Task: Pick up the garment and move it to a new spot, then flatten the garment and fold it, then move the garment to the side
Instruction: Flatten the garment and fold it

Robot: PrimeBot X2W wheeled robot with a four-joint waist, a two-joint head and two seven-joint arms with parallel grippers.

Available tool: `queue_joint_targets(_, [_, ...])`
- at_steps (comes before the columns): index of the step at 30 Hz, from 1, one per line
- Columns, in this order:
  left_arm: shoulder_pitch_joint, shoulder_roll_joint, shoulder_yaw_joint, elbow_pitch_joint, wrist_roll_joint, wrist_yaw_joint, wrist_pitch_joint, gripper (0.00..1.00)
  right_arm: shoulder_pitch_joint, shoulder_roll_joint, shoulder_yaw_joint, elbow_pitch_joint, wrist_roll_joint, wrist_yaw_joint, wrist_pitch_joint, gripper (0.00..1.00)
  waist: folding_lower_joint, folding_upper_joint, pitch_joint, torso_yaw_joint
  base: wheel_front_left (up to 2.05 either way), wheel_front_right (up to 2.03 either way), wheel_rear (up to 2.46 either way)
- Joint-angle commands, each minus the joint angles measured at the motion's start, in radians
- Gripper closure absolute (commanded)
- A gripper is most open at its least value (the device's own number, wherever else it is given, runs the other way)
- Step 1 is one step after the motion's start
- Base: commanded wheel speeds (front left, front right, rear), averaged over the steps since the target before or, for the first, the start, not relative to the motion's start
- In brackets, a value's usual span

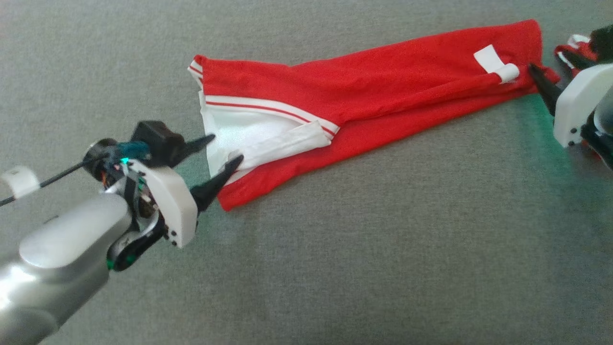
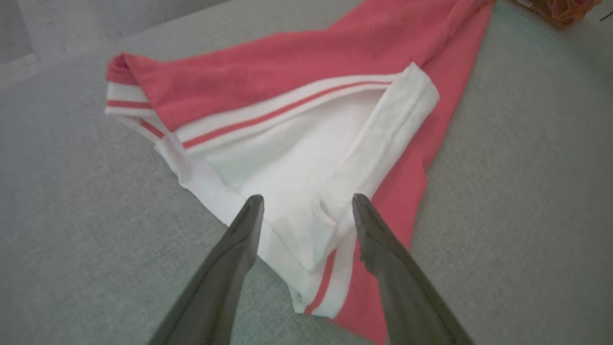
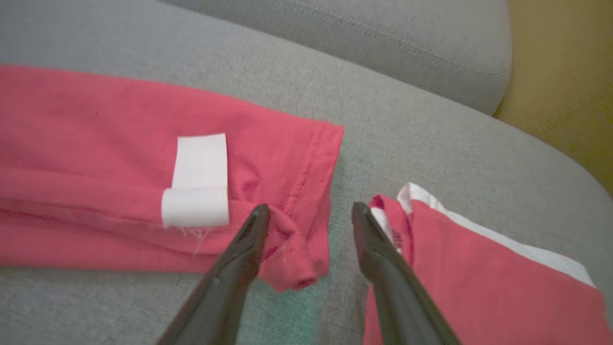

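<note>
The garment point(image 1: 383, 91), red with white striped trim, lies stretched out long on the grey cushion point(image 1: 335, 263). My left gripper point(image 1: 226, 147) is open at its white-trimmed end; in the left wrist view its fingers point(image 2: 307, 199) stand apart over the white cloth point(image 2: 287, 163), which lies loose between them. At the other end my right gripper point(image 1: 546, 60) is open at the red hem. The right wrist view shows its fingers point(image 3: 310, 207) apart on either side of the bunched hem corner point(image 3: 292, 258), beside a white label point(image 3: 198, 177).
A second red piece with white trim point(image 3: 469, 278) lies just right of the hem, under my right gripper point(image 1: 577, 48). The sofa's back cushion point(image 3: 383, 38) rises behind, with a yellow-brown surface point(image 3: 560, 72) past it. Open grey cushion lies in front of the garment.
</note>
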Motion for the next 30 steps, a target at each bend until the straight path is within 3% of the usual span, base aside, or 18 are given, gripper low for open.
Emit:
queue_joint_targets(1, [-0.025, 0.044, 0.065, -0.012, -0.006, 0.022, -0.036, 0.00, -0.017, -0.006, -0.017, -0.004, 0.015, -0.001, -0.042, 0.00, -0.0001, 0.0000, -0.020, -0.013, 0.00, 0.00, 0.00])
queue_joint_targets(5, [-0.013, 0.029, 0.167, 0.005, -0.037, 0.113, -0.183, 0.00, -0.029, 0.040, -0.109, 0.015, 0.087, -0.001, -0.176, 0.00, -0.0001, 0.0000, -0.060, -0.037, 0.00, 0.00, 0.00])
queue_joint_targets(7, [0.012, 0.007, 0.264, 0.021, -0.065, 0.190, -0.336, 0.00, -0.022, 0.089, -0.172, 0.003, 0.127, -0.001, -0.298, 0.00, -0.0001, 0.0000, -0.092, -0.056, 0.00, 0.00, 0.00])
queue_joint_targets(9, [0.023, 0.001, 0.290, 0.023, -0.062, 0.211, -0.365, 0.00, -0.017, 0.106, -0.192, -0.005, 0.135, -0.001, -0.329, 0.00, -0.0001, 0.0000, -0.102, -0.062, 0.00, 0.00, 0.00])
queue_joint_targets(11, [0.079, -0.033, 0.408, 0.010, -0.061, 0.272, -0.397, 0.00, 0.006, 0.156, -0.284, -0.029, 0.152, -0.001, -0.378, 0.00, -0.0001, 0.0000, -0.130, -0.081, 0.00, 0.00, 0.00])
queue_joint_targets(15, [0.221, -0.119, 0.644, -0.073, 0.071, 0.318, -0.399, 0.00, 0.082, 0.226, -0.487, -0.109, 0.073, -0.001, -0.385, 0.00, -0.0001, 0.0000, -0.154, -0.100, 0.00, 0.00, 0.00])
queue_joint_targets(20, [0.444, -0.250, 0.836, -0.131, 0.253, 0.286, -0.399, 0.00, 0.300, 0.372, -0.736, -0.249, -0.180, -0.001, -0.385, 0.00, -0.0001, 0.0000, -0.184, -0.117, 0.00, 0.00, 0.00])
queue_joint_targets(21, [0.444, -0.250, 0.836, -0.131, 0.253, 0.286, -0.399, 0.00, 0.300, 0.372, -0.736, -0.249, -0.180, -0.001, -0.385, 0.00, -0.0001, 0.0000, -0.184, -0.117, 0.00, 0.00, 0.00])
queue_joint_targets(26, [0.609, -0.383, 0.969, -0.126, 0.396, 0.222, -0.400, 0.00, 0.512, 0.525, -0.900, -0.373, -0.400, -0.001, -0.385, 0.00, -0.0001, 0.0000, -0.212, -0.123, 0.00, 0.00, 0.00])
queue_joint_targets(30, [0.697, -0.472, 1.055, -0.114, 0.497, 0.161, -0.400, 0.00, 0.621, 0.564, -0.943, -0.440, -0.478, -0.001, -0.385, 0.00, -0.0001, 0.0000, -0.225, -0.124, 0.00, 0.00, 0.00])
